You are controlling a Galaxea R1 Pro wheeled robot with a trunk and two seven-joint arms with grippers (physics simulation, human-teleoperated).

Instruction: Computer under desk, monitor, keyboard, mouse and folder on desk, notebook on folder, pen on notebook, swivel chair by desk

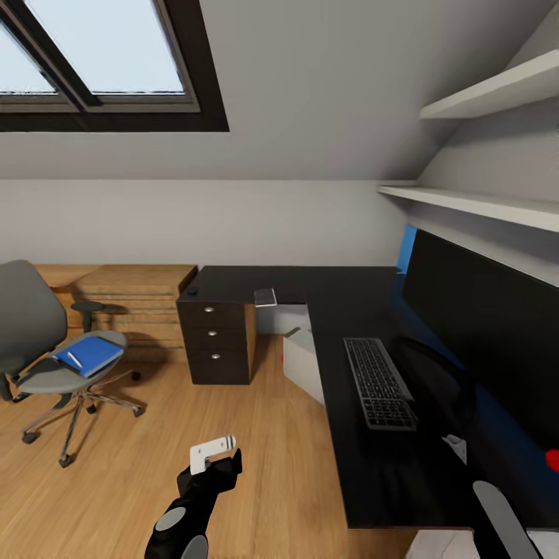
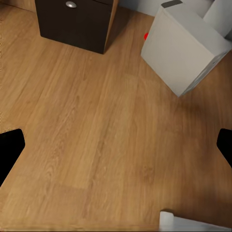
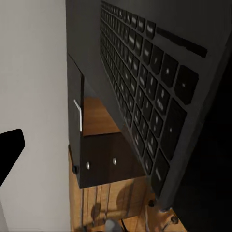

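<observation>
Head view, room: attic bedroom, sloped grey-white ceiling, black-framed skylight (image 1: 101, 62) at upper left, light wood plank floor (image 1: 155, 466), two white wall shelves (image 1: 481, 203) at right.
Head view, desk: L-shaped desk (image 1: 365, 458), glossy black top; the monitor (image 1: 481, 310) stands on it at right, black front, wide and flat; the keyboard (image 1: 378, 380) lies flat on the top just beside the monitor's stand, dark keys in a thin frame.
Head view, under the desk: the computer (image 1: 304, 362), light grey box with a red dot, sits on the floor; a dark drawer unit (image 1: 213, 341) with round silver knobs stands beside it.
Head view, chair: the swivel chair (image 1: 46, 349), grey upholstery, chrome spoked base, stands well apart from the desk; the folder (image 1: 89, 355), bright blue, lies on its seat with a thin light pen (image 1: 74, 359) on top.
Head view, left gripper (image 1: 213, 458): black with a white part, over bare floor; whether spread or closed cannot be told here.
Left wrist view: black fingers (image 2: 10, 147) set wide apart, released, nothing between them; wood floor below, computer corner and drawer unit beyond.
Right wrist view: keyboard keys seen edge-on, close; one black finger (image 3: 9, 145) at the frame edge; spread cannot be told.
</observation>
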